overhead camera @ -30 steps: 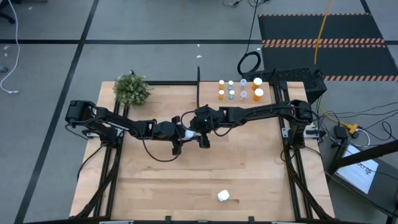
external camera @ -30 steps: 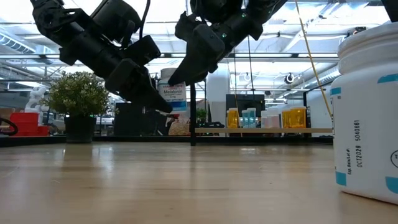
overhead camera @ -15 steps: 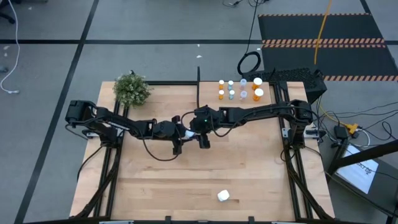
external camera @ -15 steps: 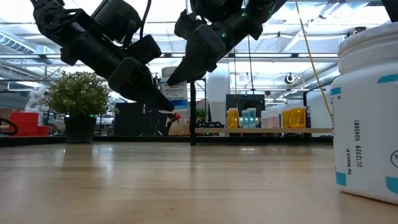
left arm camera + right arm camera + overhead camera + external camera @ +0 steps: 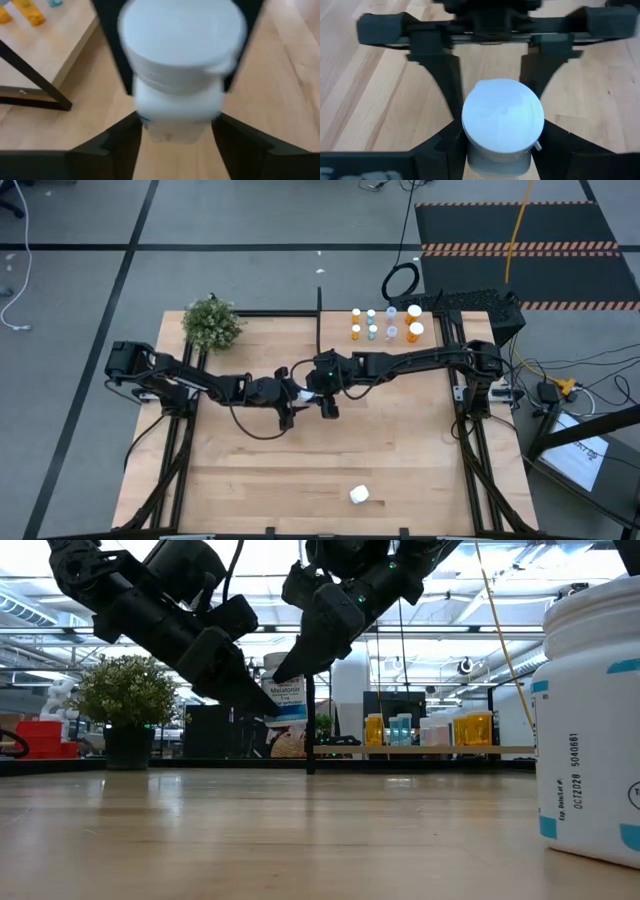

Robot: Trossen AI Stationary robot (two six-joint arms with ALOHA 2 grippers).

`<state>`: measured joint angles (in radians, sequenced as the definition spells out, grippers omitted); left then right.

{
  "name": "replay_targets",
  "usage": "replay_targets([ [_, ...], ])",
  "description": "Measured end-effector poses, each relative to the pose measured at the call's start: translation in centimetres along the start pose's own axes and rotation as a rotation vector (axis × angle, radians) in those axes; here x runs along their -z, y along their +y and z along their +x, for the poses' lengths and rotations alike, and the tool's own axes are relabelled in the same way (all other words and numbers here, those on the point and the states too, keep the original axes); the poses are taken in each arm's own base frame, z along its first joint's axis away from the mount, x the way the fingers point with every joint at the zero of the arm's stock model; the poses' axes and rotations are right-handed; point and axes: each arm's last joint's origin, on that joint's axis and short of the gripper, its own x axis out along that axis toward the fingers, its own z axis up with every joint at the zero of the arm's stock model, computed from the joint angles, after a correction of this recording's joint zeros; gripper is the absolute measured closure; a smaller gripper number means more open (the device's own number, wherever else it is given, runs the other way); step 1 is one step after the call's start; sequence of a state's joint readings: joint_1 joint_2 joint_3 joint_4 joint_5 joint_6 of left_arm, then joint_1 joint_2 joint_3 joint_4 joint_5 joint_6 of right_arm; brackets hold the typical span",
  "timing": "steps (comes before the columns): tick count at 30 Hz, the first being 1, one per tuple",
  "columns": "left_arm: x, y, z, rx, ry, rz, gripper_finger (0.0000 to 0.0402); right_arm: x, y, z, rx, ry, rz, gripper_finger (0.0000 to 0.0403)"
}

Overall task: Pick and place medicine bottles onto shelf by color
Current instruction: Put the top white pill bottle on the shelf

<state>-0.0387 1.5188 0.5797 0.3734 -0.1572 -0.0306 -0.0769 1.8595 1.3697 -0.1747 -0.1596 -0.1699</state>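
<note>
A white bottle with a white cap and a blue-printed label (image 5: 285, 695) hangs in the air between my two grippers above the middle of the table; it also shows in the high view (image 5: 302, 393). My left gripper (image 5: 291, 396) comes at it from the left and my right gripper (image 5: 318, 391) from the right. The right one is closed around it; the left one is opening. Several orange and pale-blue bottles (image 5: 385, 323) stand on the light wooden shelf (image 5: 432, 345) at the far right, beside its black post (image 5: 319, 320). Another white bottle (image 5: 359, 495) stands near the table's near edge. My left gripper has the bottle's body (image 5: 150, 107) between its two fingers (image 5: 122, 145), near the bottom end, coming slanting down from the table's left. The bottle is clear of the table. My right gripper has its fingers (image 5: 447, 150) on either side of the bottle just behind the cap (image 5: 502, 115), coming slanting down from the right. The cap faces its wrist camera and hides the place of contact.
A green bushy plant (image 5: 212, 323) stands at the table's far left corner. The near white bottle fills the right of the low view (image 5: 590, 720). Bare tabletop (image 5: 260, 470) lies between the grippers and the near edge.
My left gripper has kept its place at the white bottle, which stays lifted clear between the two grippers. My right gripper has kept its place.
</note>
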Motion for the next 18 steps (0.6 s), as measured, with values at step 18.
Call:
replay_targets([
  [18, 0.2, -0.6, -0.1, 0.004, 0.018, -0.086, 0.0122, -2.0, -2.5, -8.4, 0.093, -0.083, -0.039, 0.0232],
])
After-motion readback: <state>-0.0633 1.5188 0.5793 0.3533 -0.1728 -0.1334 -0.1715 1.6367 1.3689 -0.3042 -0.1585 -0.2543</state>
